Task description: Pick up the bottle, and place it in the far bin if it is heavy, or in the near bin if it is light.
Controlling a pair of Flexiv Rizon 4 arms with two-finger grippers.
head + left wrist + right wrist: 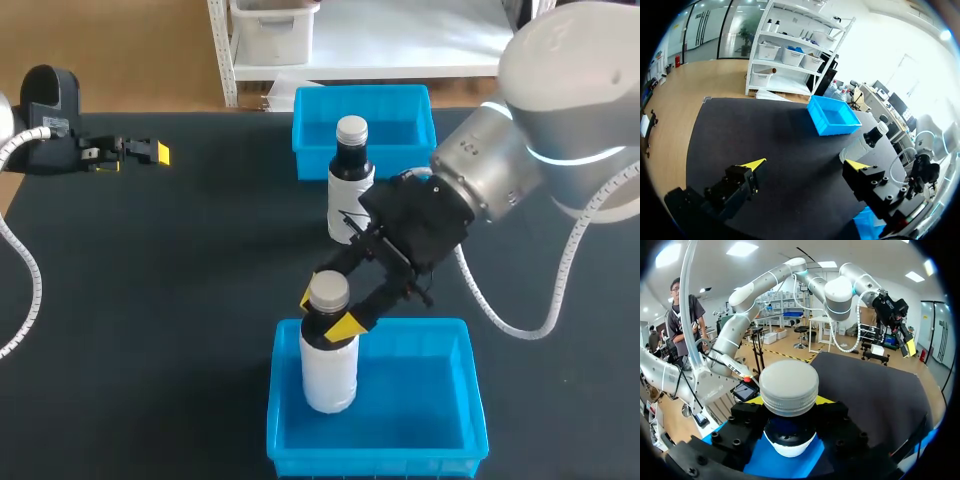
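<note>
A white bottle (328, 360) with a pale cap stands upright with its lower part inside the near blue bin (450, 420). My right gripper (328, 315) is shut on its dark neck just under the cap. In the right wrist view the cap (788, 386) sits between the black fingers of that gripper (790, 417), with blue bin floor (785, 465) below. The far blue bin (400, 115) holds nothing that I can see. My left gripper (140, 152) hangs at the table's far left, open and holding nothing (805, 167).
A second bottle (350, 180) with a pale cap and dark neck stands on the black table just in front of the far bin, close behind my right wrist. The left wrist view shows it (865, 142) beside the far bin (834, 116).
</note>
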